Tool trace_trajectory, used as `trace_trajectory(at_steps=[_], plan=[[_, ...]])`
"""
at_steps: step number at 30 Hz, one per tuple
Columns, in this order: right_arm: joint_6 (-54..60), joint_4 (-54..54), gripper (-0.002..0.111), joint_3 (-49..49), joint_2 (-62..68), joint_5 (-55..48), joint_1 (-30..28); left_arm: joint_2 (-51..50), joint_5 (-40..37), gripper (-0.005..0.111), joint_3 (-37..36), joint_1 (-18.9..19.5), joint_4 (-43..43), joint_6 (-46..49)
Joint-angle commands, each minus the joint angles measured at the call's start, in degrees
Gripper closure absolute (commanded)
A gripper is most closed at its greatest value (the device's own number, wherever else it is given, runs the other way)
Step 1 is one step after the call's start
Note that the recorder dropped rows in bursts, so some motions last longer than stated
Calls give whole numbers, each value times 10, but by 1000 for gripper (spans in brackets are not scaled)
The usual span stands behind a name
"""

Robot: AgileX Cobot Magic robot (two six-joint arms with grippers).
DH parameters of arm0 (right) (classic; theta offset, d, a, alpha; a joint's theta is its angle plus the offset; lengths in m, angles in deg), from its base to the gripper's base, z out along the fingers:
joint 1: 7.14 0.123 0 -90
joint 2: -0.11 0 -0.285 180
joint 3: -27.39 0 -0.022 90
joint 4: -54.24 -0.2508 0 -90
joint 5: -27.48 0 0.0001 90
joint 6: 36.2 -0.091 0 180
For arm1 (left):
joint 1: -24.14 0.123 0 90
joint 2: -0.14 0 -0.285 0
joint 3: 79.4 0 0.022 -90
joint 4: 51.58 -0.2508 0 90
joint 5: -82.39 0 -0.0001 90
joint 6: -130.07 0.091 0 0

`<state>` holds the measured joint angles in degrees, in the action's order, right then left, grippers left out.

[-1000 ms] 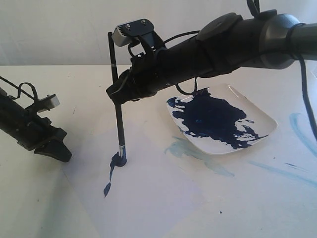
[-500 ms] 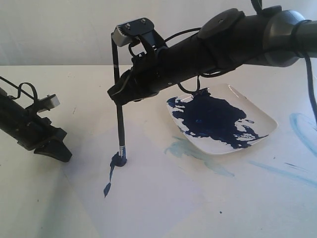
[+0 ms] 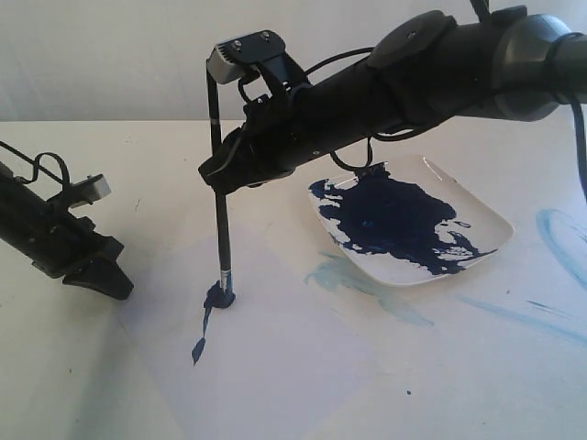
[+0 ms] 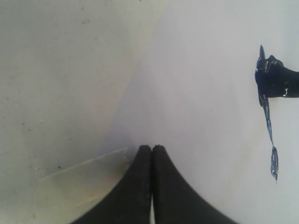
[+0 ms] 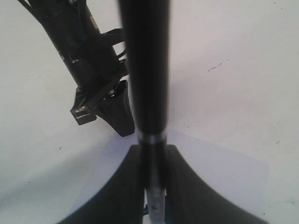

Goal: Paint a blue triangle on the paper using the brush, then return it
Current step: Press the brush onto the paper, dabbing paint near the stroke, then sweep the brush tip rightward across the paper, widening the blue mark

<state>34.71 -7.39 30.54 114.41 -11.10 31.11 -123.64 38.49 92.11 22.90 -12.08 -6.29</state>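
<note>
My right gripper [image 3: 218, 179] reaches across the middle and is shut on the brush [image 3: 220, 234], a long black brush held upright. Its tip rests in a dark-blue blob on the paper [image 3: 293, 367], and a short dark-blue stroke [image 3: 204, 325] trails from it toward the front. No blue triangle shows. In the right wrist view the brush [image 5: 145, 70] runs between the jaws of the right gripper [image 5: 153, 151]. My left gripper [image 3: 103, 275] is shut and empty at the paper's left edge. The left wrist view shows the left gripper [image 4: 152, 148] over the paper [image 4: 201, 93], with the brush tip [image 4: 280, 84] and the stroke [image 4: 268, 126] off to one side.
A white square plate [image 3: 495, 220] smeared with dark-blue paint sits right of the brush, under the right arm. Pale light-blue smears [image 3: 339, 275] mark the table in front of the plate and at the far right [image 3: 559, 234].
</note>
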Motion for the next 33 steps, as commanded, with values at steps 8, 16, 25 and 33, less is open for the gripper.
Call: trace_trajectory(at_steps=[8,16,25,33], plan=[[-3,13,108,1,-16,-7,0,-13,-8,107,-7,0,-27,-1],[-25,38,108,1,-24,-15,0,-13,-11,107,-7,0,-27,-1],[-42,71,108,1,-24,-44,0,-13,-17,107,-7,0,-27,-1],[-82,114,108,1,-27,-58,0,-13,-17,107,-7,0,-27,-1]])
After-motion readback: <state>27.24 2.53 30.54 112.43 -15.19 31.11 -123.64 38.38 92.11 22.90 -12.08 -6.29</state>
